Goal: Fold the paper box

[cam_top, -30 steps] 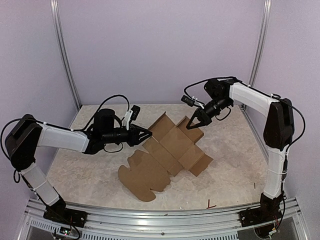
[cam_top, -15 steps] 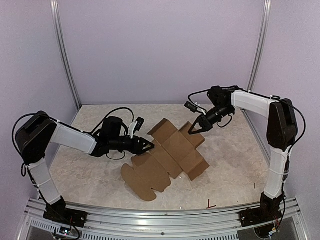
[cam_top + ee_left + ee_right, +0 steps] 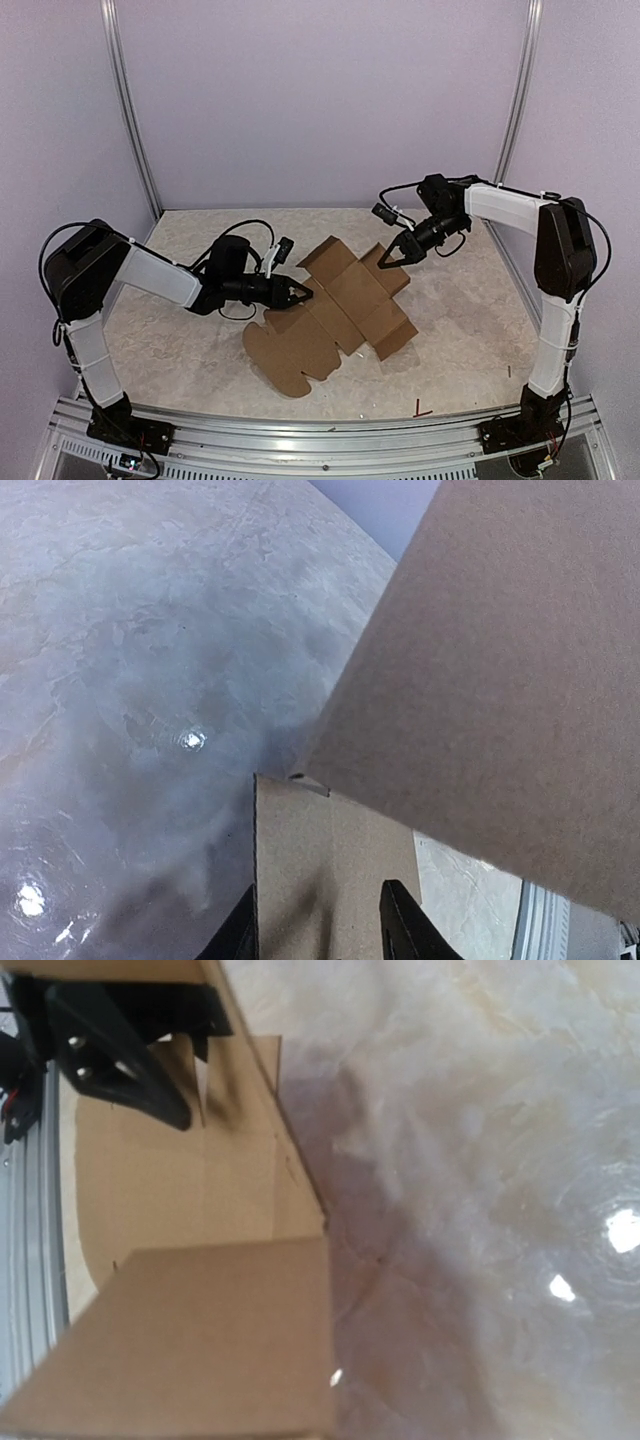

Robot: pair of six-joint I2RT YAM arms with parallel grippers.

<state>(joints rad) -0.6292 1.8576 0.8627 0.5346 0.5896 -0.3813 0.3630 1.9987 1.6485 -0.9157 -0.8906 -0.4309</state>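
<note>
The paper box (image 3: pixel 340 310) lies as a mostly flat brown die-cut sheet in the middle of the table, with some flaps raised. My left gripper (image 3: pixel 300 293) sits low at the sheet's left edge. In the left wrist view the gripper (image 3: pixel 318 935) stands open, a small cardboard panel (image 3: pixel 330 860) showing between its tips and a larger panel (image 3: pixel 500 680) rising beyond. My right gripper (image 3: pixel 386 261) is shut, its tip at the back right flap. In the right wrist view a raised flap (image 3: pixel 200 1350) hides its fingers, and the left arm's black fingers (image 3: pixel 120 1060) show across the sheet.
Two small dark stick scraps (image 3: pixel 422 410) (image 3: pixel 508 371) lie near the front right. A metal rail (image 3: pixel 320 440) runs along the near edge. Lilac walls with upright posts (image 3: pixel 130 120) close in the marbled tabletop (image 3: pixel 180 340).
My left gripper has moved right and lower to the sheet's left edge, with its jaws wider apart. My right gripper has come down to the back flap. The sheet has shifted slightly.
</note>
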